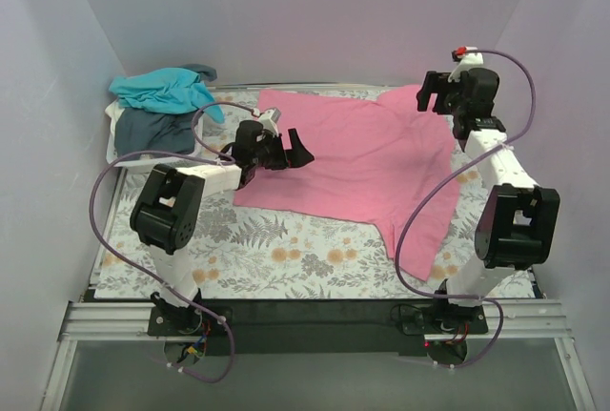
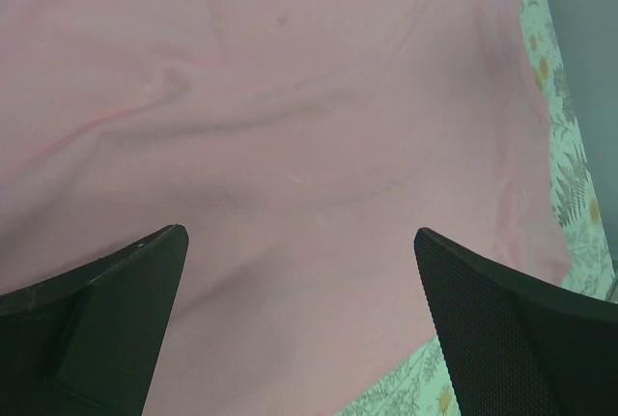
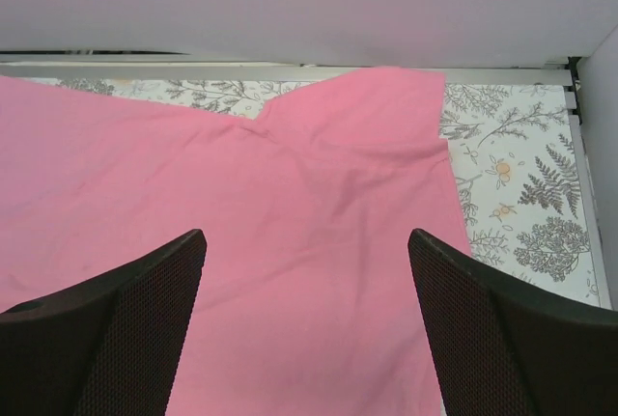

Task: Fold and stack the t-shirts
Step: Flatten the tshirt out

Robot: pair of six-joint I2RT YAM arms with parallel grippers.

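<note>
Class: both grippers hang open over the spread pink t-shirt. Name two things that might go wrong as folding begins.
1. The pink t-shirt lies creased under the left gripper. A pinch there may bunch the cloth and give a crooked fold.
2. The right gripper sits near the shirt's far sleeve, beside bare floral tablecloth. A grab near that edge might catch the tablecloth too.

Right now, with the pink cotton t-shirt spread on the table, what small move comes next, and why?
Probably draw the right end effector, still open, back from the far sleeve of the pink cotton t-shirt toward the shirt's front. It and the left end effector are open above the unfolded shirt, holding nothing.
</note>
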